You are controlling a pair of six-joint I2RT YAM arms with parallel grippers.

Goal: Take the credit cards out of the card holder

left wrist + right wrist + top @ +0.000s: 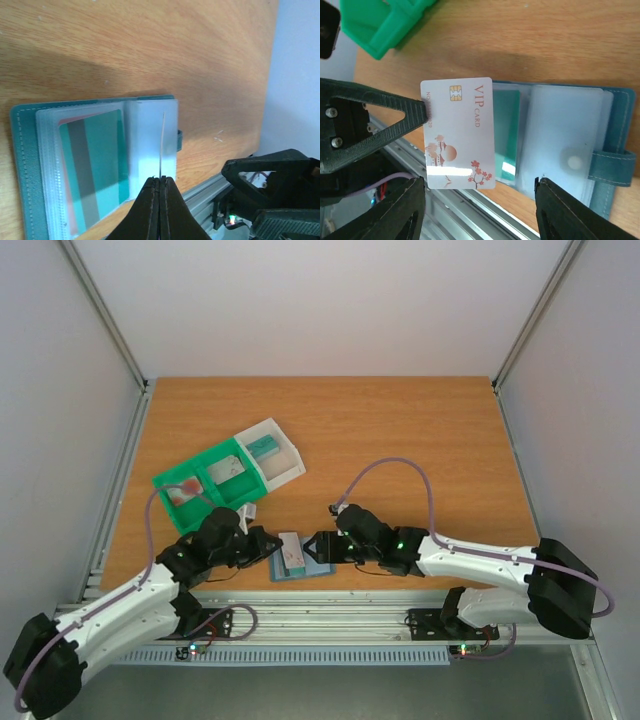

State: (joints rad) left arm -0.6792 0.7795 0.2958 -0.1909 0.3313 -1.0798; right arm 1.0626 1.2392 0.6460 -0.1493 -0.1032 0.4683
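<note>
Left claw (160, 181) is clenched on one edge of a white VIP credit card (457, 132), holding it on edge over the open slate-blue card holder (615, 115), which lies at the middle of the table's (400, 440) near edge; the right claw (480, 195) hangs released above it, jaws wide and touching nothing. That card looks light, thin, stiff yet slightly bendy and slick, so I judge a firm pinch well in from an edge suits it best. I count several cards out, one teal card (100, 160) sleeved, one holder and one green-and-clear tray (194, 459) toward the left edge.
</note>
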